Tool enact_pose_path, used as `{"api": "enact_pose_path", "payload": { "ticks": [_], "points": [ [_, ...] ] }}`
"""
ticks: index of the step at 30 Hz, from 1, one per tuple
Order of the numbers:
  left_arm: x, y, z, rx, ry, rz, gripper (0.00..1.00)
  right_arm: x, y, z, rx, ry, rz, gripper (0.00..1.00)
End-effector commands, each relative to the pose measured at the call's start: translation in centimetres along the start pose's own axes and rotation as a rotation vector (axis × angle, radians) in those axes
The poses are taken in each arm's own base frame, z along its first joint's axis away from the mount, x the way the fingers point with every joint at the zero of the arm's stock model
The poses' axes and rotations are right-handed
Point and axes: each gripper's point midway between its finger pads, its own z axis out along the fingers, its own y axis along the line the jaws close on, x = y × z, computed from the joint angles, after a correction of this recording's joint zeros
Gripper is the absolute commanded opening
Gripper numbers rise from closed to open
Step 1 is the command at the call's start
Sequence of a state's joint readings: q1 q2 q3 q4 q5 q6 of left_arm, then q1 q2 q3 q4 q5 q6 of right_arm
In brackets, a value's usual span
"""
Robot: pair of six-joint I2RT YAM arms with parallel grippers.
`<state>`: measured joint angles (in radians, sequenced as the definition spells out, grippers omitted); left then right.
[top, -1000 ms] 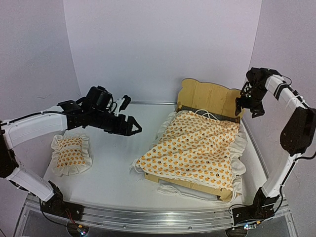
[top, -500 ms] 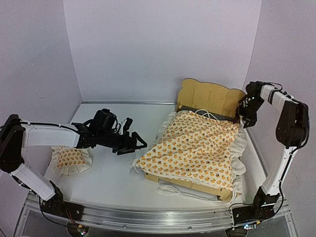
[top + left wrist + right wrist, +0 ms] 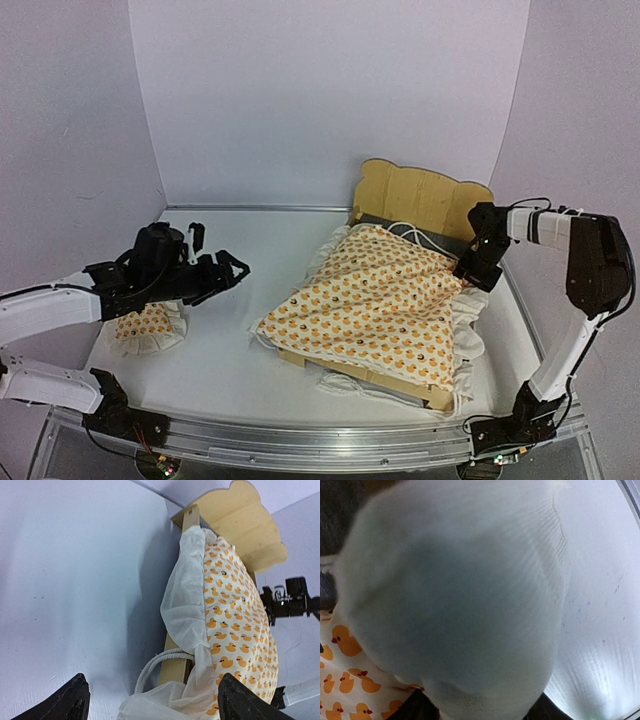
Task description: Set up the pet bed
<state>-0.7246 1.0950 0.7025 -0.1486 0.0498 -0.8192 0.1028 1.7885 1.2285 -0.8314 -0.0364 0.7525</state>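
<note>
The pet bed is a light plywood frame with a wavy headboard, standing right of centre. An orange-duck mattress cover with white ruffles lies over it. My left gripper hangs open and empty left of the bed, above the table. In the left wrist view its gripper faces the bed's near corner, where a white cord loops out. My right gripper is at the bed's right side. White ruffle fills the right wrist view, bunched between that gripper's fingers.
A small matching ruffled pillow lies at the left, under my left arm. White ties trail from the bed's front end. Pale walls close in the back and both sides. A metal rail runs along the near edge.
My left gripper drew back left and lower, toward the pillow. My right gripper came down from beside the headboard onto the right ruffle and narrowed. The bed turned slightly to the left.
</note>
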Motion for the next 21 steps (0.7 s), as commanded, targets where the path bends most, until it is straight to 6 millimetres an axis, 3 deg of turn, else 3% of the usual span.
{"api": "enact_pose_path", "payload": {
  "ticks": [1, 5, 8, 11, 13, 14, 17, 18, 21],
  "points": [
    [-2.1, 2.6, -3.8, -0.076, -0.194, -0.141, 0.88, 0.2, 5.4, 0.3, -0.112, -0.211, 0.355, 0.55],
    [-0.9, 3.5, -4.7, -0.050, -0.196, -0.204, 0.89, 1.9, 12.3, 0.2, -0.183, -0.231, 0.395, 0.55],
    [-1.5, 3.0, -5.5, -0.047, -0.210, -0.192, 0.89, 3.5, 15.0, -0.4, -0.228, -0.230, 0.359, 0.58],
    [-1.8, 3.7, -6.2, -0.107, -0.221, -0.194, 0.87, 4.4, 15.8, -2.5, -0.287, -0.220, 0.210, 0.63],
    [-1.8, 4.8, -6.7, -0.151, -0.242, -0.220, 0.86, 4.4, 16.1, -5.0, -0.325, -0.263, -0.018, 0.70],
    [-1.6, 5.3, -6.8, -0.156, -0.252, -0.235, 0.87, 4.3, 16.6, -6.4, -0.339, -0.297, -0.156, 0.80],
    [-2.0, 5.7, -7.6, -0.151, -0.297, -0.254, 0.87, 4.1, 17.1, -10.0, -0.289, -0.376, -0.613, 0.95],
    [-2.2, 5.5, -7.8, -0.148, -0.301, -0.240, 0.87, 3.4, 17.4, -11.0, -0.256, -0.421, -0.768, 0.98],
    [-2.3, 5.0, -7.8, -0.145, -0.287, -0.210, 0.87, 0.4, 17.8, -12.4, -0.195, -0.497, -0.960, 0.98]
  ]
}}
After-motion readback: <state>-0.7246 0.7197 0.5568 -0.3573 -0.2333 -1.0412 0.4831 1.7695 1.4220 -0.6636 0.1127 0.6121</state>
